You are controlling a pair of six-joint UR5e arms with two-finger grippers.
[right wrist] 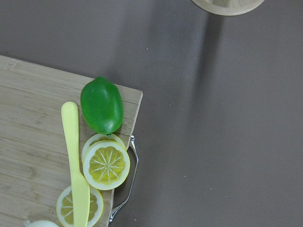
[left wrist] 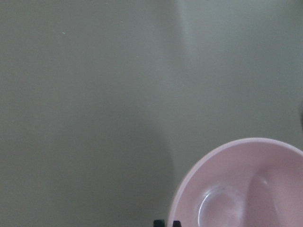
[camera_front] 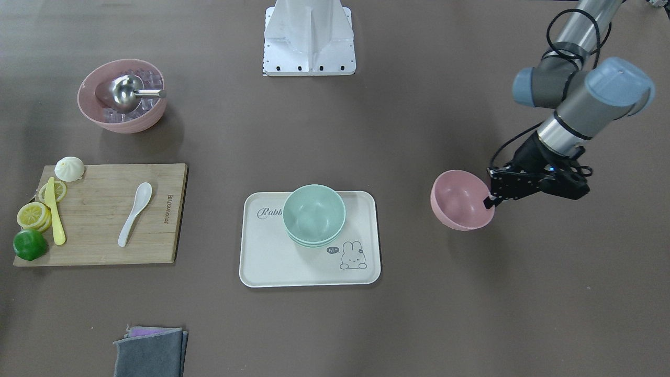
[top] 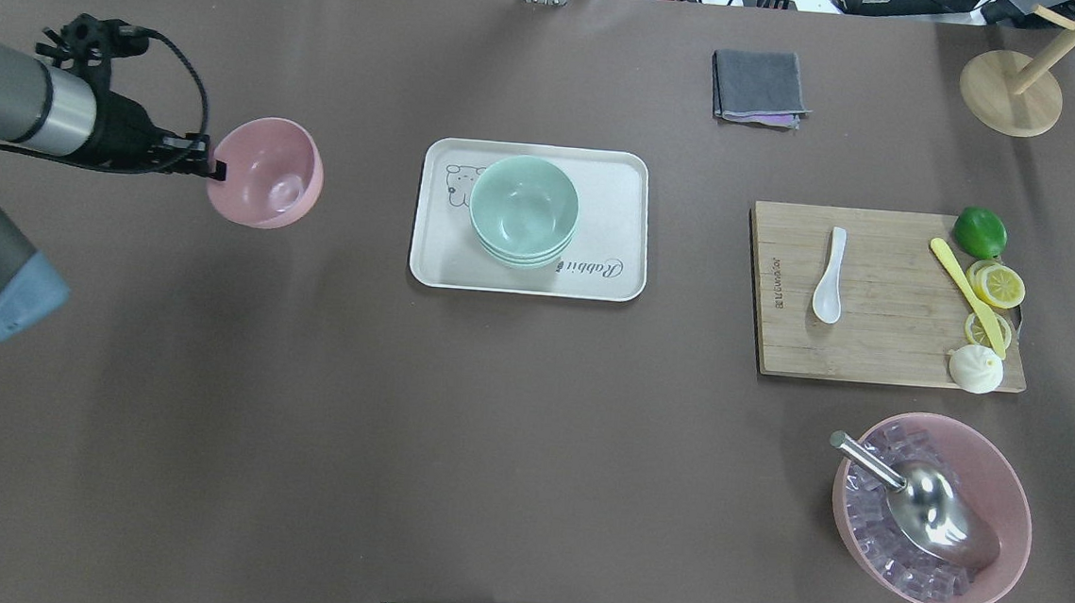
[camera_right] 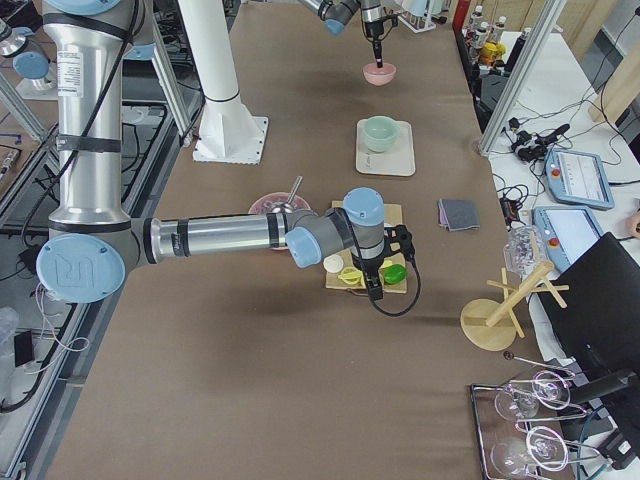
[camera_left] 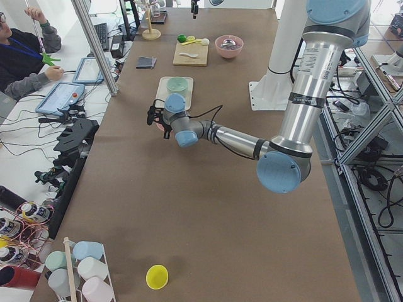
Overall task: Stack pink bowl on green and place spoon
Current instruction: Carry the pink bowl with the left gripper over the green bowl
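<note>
My left gripper (top: 216,168) is shut on the near rim of the small pink bowl (top: 267,172) and holds it tilted, left of the tray; both also show in the front view, gripper (camera_front: 489,201) and bowl (camera_front: 460,200). The left wrist view shows the bowl's inside (left wrist: 246,189). Stacked green bowls (top: 523,208) stand on the cream tray (top: 622,175). The white spoon (top: 829,276) lies on the wooden cutting board (top: 874,353). My right gripper (camera_right: 375,285) hovers over the board's outer end; I cannot tell if it is open or shut.
A large pink bowl (top: 1002,552) with ice cubes and a metal scoop (top: 935,504) stands near the board. A lime (top: 979,231), lemon slices, a yellow knife (top: 964,293) and a bun (top: 975,368) sit on the board. A grey cloth (top: 759,87) and a wooden stand (top: 1011,89) lie farther out.
</note>
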